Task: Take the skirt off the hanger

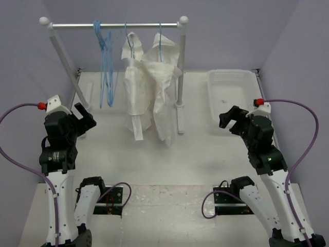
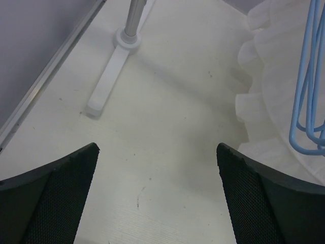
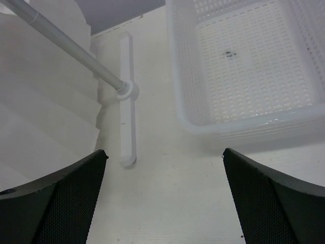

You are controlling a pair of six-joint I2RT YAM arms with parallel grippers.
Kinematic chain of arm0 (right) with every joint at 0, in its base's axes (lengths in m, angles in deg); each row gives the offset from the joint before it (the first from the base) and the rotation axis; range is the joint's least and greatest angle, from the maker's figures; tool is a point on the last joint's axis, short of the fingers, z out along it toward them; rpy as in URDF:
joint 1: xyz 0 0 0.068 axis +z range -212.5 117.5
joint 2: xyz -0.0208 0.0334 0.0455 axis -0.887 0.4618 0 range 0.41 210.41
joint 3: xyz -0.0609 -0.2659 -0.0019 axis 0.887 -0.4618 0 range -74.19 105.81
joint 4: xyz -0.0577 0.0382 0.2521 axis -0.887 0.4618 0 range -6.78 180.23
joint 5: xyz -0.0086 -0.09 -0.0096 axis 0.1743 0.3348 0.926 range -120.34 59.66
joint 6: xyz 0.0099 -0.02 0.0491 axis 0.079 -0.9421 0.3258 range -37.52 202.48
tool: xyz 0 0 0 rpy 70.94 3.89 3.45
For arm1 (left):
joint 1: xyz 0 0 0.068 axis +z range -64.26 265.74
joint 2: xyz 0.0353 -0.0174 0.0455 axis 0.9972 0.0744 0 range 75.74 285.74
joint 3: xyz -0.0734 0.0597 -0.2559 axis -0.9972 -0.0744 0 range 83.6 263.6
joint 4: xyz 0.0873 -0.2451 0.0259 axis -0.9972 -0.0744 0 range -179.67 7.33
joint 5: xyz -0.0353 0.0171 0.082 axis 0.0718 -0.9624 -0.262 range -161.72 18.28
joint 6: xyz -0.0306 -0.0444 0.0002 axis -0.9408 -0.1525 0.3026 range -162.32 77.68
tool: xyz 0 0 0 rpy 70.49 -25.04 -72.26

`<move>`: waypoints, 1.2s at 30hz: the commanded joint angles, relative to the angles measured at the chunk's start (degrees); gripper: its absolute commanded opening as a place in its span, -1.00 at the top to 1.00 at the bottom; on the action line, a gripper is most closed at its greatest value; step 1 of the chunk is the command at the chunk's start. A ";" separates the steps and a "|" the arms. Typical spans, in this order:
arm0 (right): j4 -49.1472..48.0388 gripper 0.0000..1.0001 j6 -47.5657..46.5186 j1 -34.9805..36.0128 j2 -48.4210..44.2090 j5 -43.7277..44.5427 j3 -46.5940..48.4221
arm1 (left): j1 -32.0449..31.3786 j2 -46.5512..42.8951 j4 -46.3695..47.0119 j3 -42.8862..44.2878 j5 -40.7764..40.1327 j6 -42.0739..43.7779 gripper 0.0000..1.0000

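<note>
The skirt (image 1: 165,103) is a plain white crinkly garment hanging on a light-blue wire hanger (image 1: 160,38), rightmost on the rail next to the rack's right post. A white ruffled garment (image 1: 134,92) hangs just left of it and touches it; its ruffles show in the left wrist view (image 2: 264,76). My left gripper (image 1: 82,116) is open and empty, well above the table at the left and well clear of the clothes; its jaws stand wide over bare table (image 2: 157,147). My right gripper (image 1: 229,121) is open and empty at the right (image 3: 165,151).
Several empty blue hangers (image 1: 105,67) hang at the rail's left end and show in the left wrist view (image 2: 310,76). The rack's feet (image 2: 109,76) (image 3: 127,101) rest on the table. A white mesh basket (image 1: 213,95) (image 3: 238,127) sits at the back right.
</note>
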 commanded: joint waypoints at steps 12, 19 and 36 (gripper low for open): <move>-4.54 -0.98 1.12 -0.01 -2.69 -1.70 -2.57 | -0.21 4.18 1.51 16.87 12.93 2.68 -1.00; -6.21 -0.98 1.56 -0.01 -2.69 -2.23 -3.36 | -0.21 13.94 10.98 32.79 33.70 2.17 -1.00; -6.21 -0.98 1.03 -0.01 -2.78 1.11 -2.48 | -40.36 40.46 17.71 49.47 3.29 5.50 -1.00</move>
